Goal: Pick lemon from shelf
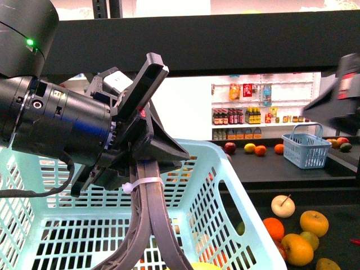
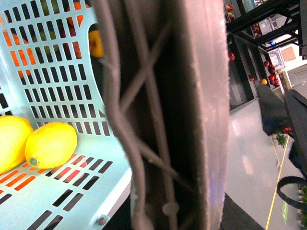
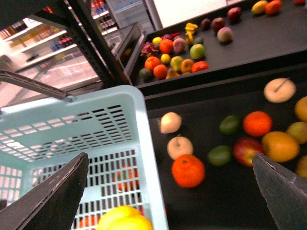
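My left gripper [image 1: 143, 140] is clamped on the grey handle [image 1: 151, 219] of the pale-blue basket [image 1: 233, 185], which fills the near space. The lemon [image 2: 50, 143] lies on the basket floor, touching a second yellow fruit [image 2: 10, 141]. My right gripper [image 3: 168, 163] hangs empty, fingers wide apart, above the basket's rim and the shelf [image 3: 225, 201], with an orange [image 3: 188, 170] just beside that rim.

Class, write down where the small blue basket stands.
The small blue basket stands at the right of the front view on the far black deck, with an orange just to its left.
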Tool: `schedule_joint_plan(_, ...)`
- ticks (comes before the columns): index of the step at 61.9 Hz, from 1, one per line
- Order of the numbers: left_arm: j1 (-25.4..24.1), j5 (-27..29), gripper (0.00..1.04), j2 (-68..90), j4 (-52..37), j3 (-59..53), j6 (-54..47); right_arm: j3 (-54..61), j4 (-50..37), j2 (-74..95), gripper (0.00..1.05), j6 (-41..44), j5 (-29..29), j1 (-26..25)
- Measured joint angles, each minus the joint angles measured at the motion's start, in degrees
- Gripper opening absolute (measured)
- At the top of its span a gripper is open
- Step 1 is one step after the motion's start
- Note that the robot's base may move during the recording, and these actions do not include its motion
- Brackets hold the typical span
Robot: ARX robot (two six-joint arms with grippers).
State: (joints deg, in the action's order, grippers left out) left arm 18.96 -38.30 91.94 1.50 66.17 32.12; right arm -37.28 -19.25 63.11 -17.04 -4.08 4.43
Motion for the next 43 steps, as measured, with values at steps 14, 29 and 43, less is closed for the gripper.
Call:
schedule_joint_plan(14,0.0,0.0,0.14,0.0,0.0,0.0,0.0,10.0,16.5,-27.3,1.02,6.5,-7.1,-9.9)
schedule_joint_plan(29,0.0,0.2,0.14,0.0,0.0,0.0,0.0,21.2,21.7,-51.3,0.79,14.4,-9.0,-17.6)
schedule_joint_plan(43,0.0,0.1,0.14,0.0,0.0,0.0,0.0,28.9,21.1,-55.4,0.41,16.1,-0.4,-11.0)
